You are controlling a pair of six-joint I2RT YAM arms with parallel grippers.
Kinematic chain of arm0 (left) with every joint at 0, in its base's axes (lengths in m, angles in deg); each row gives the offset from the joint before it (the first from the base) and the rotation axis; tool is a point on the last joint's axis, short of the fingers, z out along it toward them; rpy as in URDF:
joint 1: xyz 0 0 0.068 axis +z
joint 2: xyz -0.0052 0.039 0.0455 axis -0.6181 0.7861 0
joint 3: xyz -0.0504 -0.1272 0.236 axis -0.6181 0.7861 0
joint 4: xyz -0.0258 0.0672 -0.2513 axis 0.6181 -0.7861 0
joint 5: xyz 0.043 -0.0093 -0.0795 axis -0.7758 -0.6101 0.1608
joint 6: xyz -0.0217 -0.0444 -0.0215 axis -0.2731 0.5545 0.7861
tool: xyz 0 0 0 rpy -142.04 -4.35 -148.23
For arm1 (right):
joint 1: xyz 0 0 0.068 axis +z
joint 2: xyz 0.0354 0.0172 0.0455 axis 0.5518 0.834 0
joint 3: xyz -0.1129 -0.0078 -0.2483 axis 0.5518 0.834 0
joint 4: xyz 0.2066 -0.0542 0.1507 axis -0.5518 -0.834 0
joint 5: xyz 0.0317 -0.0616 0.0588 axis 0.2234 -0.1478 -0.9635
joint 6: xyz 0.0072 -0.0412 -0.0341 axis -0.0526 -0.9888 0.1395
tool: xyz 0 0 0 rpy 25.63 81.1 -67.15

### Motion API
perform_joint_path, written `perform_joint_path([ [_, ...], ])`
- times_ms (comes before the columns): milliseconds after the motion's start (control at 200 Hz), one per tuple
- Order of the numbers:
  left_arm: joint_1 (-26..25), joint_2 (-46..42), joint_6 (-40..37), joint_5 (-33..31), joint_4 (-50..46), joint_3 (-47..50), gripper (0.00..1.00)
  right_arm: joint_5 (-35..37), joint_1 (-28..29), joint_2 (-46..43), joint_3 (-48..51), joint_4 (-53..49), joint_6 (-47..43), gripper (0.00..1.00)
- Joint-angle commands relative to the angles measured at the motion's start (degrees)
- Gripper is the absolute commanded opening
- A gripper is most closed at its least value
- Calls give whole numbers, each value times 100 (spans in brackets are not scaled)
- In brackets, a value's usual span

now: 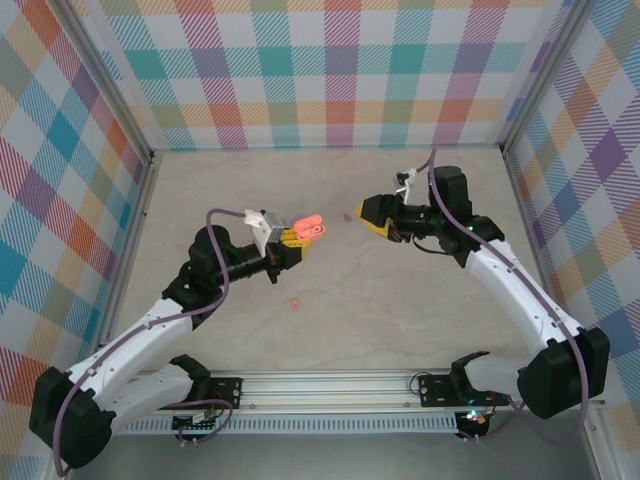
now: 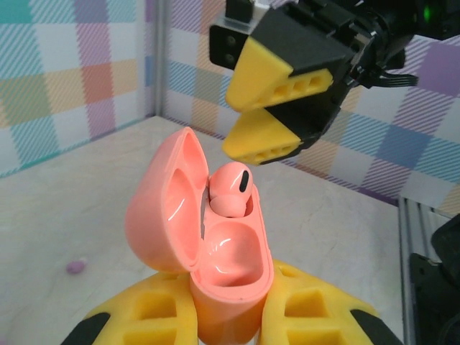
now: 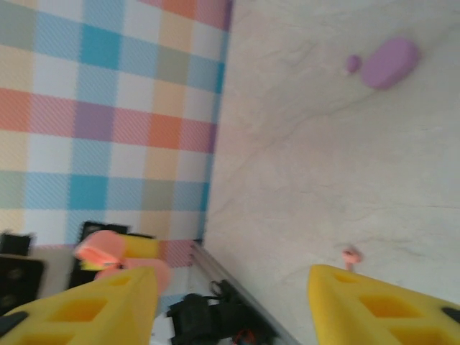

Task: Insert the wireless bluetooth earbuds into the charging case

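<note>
Half-seated earbud, with my right hand off to the right of it

My left hand [image 2: 230, 323] is clenched on the base of the glossy salmon-pink plastic charging case [image 2: 215, 251], holding it above the pale table [image 1: 400, 300] with its lid hinged open. One salmon-orange pebble-like earbud [image 2: 231, 190] stands in the far well, and I judge it is not fully seated; the near well is empty. My right hand [image 2: 241, 121] is released, fingers apart and grasping nothing, off to the right of the case. If I press off-centre, the earbud could tip out, or the case could twist in my left hand, and a stray finger could knock the lid shut. The second salmon-orange earbud [image 1: 295, 302] lies on the table, well apart from the case, and it is tiny enough that a careless pinch could flick it away.
</note>
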Motion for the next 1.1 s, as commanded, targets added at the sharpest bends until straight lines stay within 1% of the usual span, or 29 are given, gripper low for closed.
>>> perform_joint_path([
  [0,66,-405,-112,-746,-752,129,0,755,155,357,-14,-690,-559,51],
  [55,74,-614,-136,-1092,-1096,172,0,956,340,506,45,-694,-674,48],
  [165,74,-1000,-204,-1705,-1688,264,0,1244,821,895,158,-518,-656,37],
  [250,74,-1300,-235,-1960,-1962,360,0,1469,1280,1296,144,-417,-656,32],
  [335,74,-1581,-237,-2122,-2153,441,0,1522,1660,1795,61,-297,-585,30],
  [445,81,-1911,-253,-2320,-2403,477,0,1409,2004,2516,-160,-204,-558,28],
  [535,83,-2166,-270,-2514,-2538,529,0,1384,2158,3016,-386,-397,-559,27],
  [695,83,-2509,-310,-2633,-2812,523,0,1472,2562,3471,-795,-735,-678,26],
  [835,83,-2617,-393,-2704,-2994,445,0,1624,2945,3861,-1380,-1136,-834,34],
  [875,85,-2639,-394,-2755,-3214,435,0,1662,3035,3954,-1526,-1194,-872,36],
  [950,83,-2694,-390,-2796,-3243,434,0,1762,3177,4105,-1742,-1310,-953,37],
  [1095,83,-2798,-367,-2764,-3250,446,0,2030,3272,4257,-1949,-1624,-993,36],
])
